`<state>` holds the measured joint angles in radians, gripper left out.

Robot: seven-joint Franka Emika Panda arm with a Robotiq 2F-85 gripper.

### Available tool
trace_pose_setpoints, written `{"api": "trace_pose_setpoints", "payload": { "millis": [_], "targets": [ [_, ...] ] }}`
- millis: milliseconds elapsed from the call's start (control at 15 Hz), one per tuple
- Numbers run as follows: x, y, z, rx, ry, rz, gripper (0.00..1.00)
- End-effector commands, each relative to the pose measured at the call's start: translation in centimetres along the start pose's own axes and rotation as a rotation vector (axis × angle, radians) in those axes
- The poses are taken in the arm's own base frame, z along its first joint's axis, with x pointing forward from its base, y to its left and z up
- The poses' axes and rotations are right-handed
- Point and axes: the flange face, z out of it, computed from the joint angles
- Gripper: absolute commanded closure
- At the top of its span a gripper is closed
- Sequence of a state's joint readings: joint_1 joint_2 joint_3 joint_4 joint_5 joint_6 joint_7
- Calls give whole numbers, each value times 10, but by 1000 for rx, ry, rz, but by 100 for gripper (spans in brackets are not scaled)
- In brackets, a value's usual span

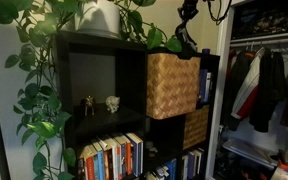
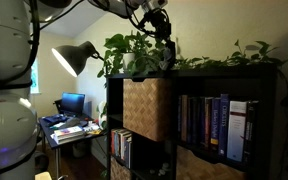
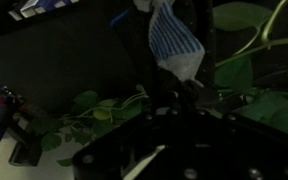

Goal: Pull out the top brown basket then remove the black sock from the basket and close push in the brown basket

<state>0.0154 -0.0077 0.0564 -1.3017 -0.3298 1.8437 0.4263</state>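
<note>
The top brown basket [image 1: 172,85] is a light tan woven cube in the upper cubby of the dark shelf, and its front sticks out past the shelf face in both exterior views [image 2: 147,108]. My gripper [image 1: 187,30] is above the basket, higher than the shelf top and among the plant leaves [image 2: 160,28]. It looks shut on a dark cloth, the black sock [image 1: 185,43], which hangs from the fingers above the basket. The wrist view is very dark. It shows a blue-and-white striped piece of cloth [image 3: 174,42] just beyond the jaws [image 3: 184,92].
A leafy trailing plant [image 1: 39,60] in a white pot [image 1: 99,18] stands on the shelf top and hangs down its side. A darker woven basket [image 1: 196,127] sits in the cubby below. Books [image 1: 112,155] and small figurines [image 1: 111,102] fill other cubbies. Clothes [image 1: 269,85] hang beside the shelf. A desk lamp [image 2: 76,57] is also there.
</note>
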Motion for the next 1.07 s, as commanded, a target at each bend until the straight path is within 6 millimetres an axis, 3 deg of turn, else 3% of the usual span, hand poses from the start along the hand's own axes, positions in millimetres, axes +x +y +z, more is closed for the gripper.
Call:
{"api": "trace_pose_setpoints", "payload": {
  "millis": [0, 400, 667, 1000],
  "targets": [
    [33, 9, 8, -36, 77, 87, 94],
    [75, 26, 20, -67, 192, 165, 94],
    [62, 33, 17, -80, 86, 131, 94],
    [43, 46, 49, -61, -43, 130, 94]
  ]
}}
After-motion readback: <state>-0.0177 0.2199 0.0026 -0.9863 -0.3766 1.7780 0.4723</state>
